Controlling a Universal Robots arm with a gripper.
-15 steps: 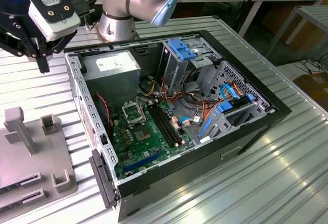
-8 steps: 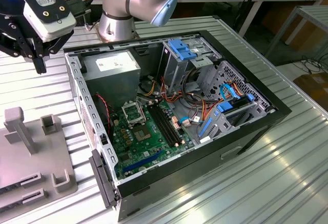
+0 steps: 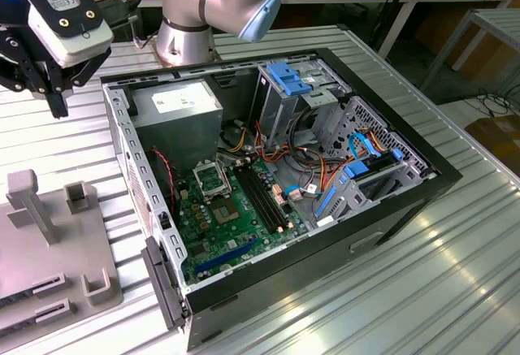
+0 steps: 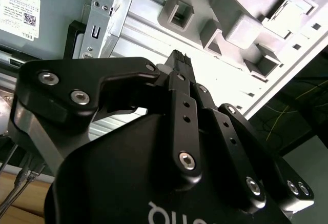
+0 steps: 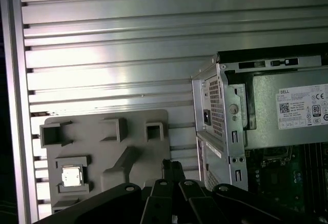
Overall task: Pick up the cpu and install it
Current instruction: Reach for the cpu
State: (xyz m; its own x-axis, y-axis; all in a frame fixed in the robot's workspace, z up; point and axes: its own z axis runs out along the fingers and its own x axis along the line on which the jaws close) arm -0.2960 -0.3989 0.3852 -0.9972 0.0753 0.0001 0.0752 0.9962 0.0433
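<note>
gripper [image 3: 58, 108] at upper left of the exterior frame, above the ribbed surface [image 3: 455, 290], jaws pressed together, empty. cpu [image 5: 71, 176] seated in a square recess of the grey holder tray [image 5: 87, 149], apart from the jaws, beside the open computer case [image 3: 390, 225].

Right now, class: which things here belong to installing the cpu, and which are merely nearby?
Belong: small silvery square cpu with green rim, sitting in grey moulded tray; black gripper, shut; metal-framed black socket on green motherboard.
Nearby only: silver metal power supply box; blue plastic drive latch; long black memory slots.
</note>
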